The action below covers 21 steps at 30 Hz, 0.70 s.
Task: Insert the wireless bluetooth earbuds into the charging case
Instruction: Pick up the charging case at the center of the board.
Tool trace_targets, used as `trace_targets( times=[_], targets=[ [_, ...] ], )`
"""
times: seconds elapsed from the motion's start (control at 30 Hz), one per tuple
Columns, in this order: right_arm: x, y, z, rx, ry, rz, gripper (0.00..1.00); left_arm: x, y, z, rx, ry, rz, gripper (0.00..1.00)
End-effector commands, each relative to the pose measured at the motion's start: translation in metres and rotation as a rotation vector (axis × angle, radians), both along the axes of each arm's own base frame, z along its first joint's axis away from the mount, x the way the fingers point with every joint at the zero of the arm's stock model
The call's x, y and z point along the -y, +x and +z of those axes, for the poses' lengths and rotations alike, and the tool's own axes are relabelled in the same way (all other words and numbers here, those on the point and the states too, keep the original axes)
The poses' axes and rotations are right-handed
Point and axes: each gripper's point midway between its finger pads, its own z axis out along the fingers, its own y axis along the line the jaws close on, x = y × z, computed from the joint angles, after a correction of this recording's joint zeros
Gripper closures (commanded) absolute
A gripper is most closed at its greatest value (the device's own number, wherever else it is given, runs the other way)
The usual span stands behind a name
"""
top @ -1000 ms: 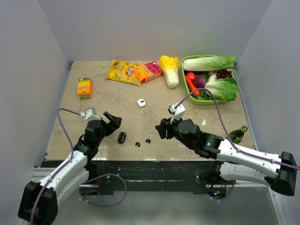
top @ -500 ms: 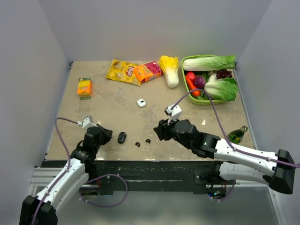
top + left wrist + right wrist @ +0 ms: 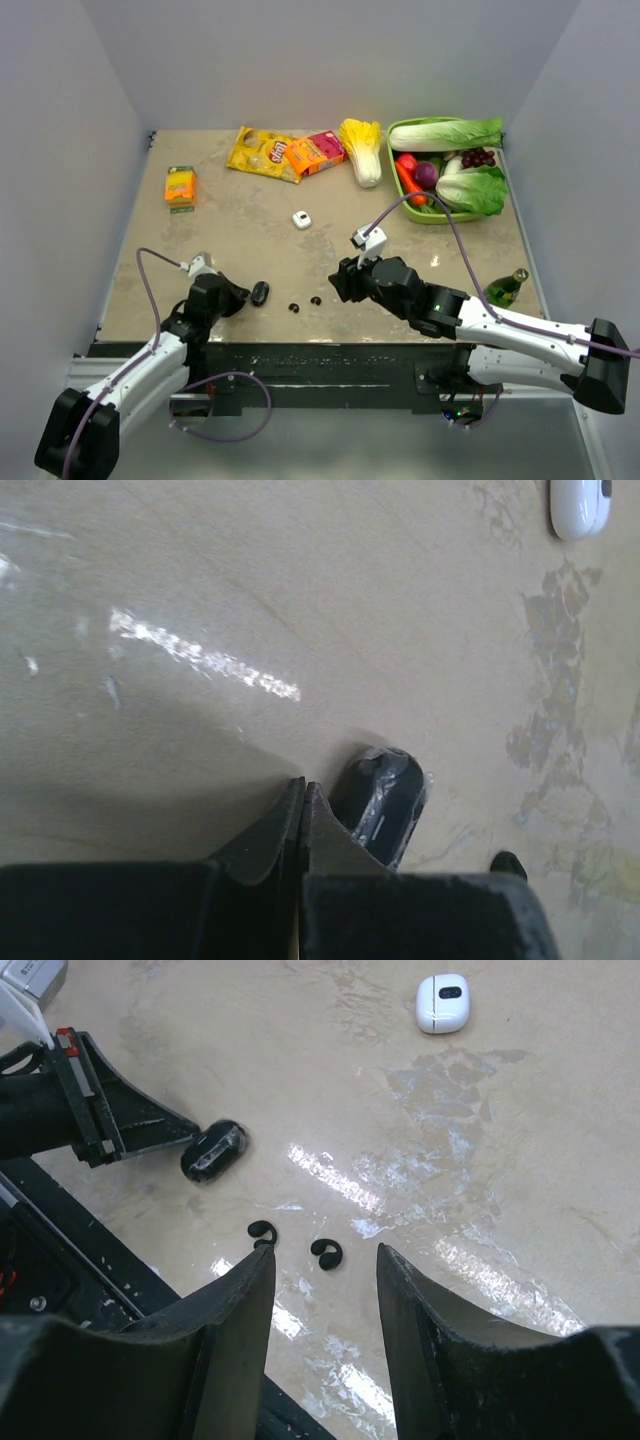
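Two black earbuds lie loose near the table's front edge; the right wrist view shows them as small hooked shapes. The black oval charging case lies closed just to their left. My left gripper is shut and empty, its tips on the table right beside the case. My right gripper hovers open over the earbuds, one bud showing between its fingers.
A small white case lies mid-table. At the back are an orange box, a yellow snack bag, a carton, a cabbage and a green basket's rim around vegetables. A green bottle stands at the right.
My left gripper has shut from wide open and drawn back and down to the table beside the black case. My right gripper has shifted slightly left and lower over the earbuds.
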Motion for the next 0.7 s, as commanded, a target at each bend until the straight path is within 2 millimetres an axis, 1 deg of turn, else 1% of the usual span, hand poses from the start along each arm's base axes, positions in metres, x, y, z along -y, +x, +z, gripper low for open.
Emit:
trace_targets(
  times=[0.0, 0.3, 0.4, 0.47, 0.5, 0.57, 0.67],
  targets=[
    [-0.005, 0.003, 0.011, 0.012, 0.046, -0.008, 0.52, 0.024, -0.018, -0.015, -0.044, -0.034, -0.122, 1.0],
    [-0.004, 0.004, 0.012, 0.016, 0.037, -0.015, 0.52, 0.044, -0.018, -0.01, -0.04, -0.036, -0.186, 1.0],
    [-0.003, 0.004, 0.012, 0.015, 0.034, -0.018, 0.52, 0.05, -0.017, -0.009, -0.038, -0.042, -0.2, 1.0],
    [-0.002, 0.004, 0.011, 0.015, 0.032, -0.02, 0.52, 0.052, -0.017, -0.012, -0.049, -0.043, -0.206, 1.0],
    [-0.002, 0.004, 0.011, 0.014, 0.033, -0.022, 0.52, 0.057, -0.015, -0.009, -0.033, -0.055, -0.216, 1.0],
    [-0.002, 0.004, 0.01, 0.014, 0.029, -0.021, 0.52, 0.061, -0.013, -0.009, -0.038, -0.056, -0.221, 1.0],
    [-0.001, 0.004, 0.009, 0.011, 0.028, -0.022, 0.52, 0.062, -0.008, -0.01, -0.046, -0.042, -0.214, 1.0]
  ],
)
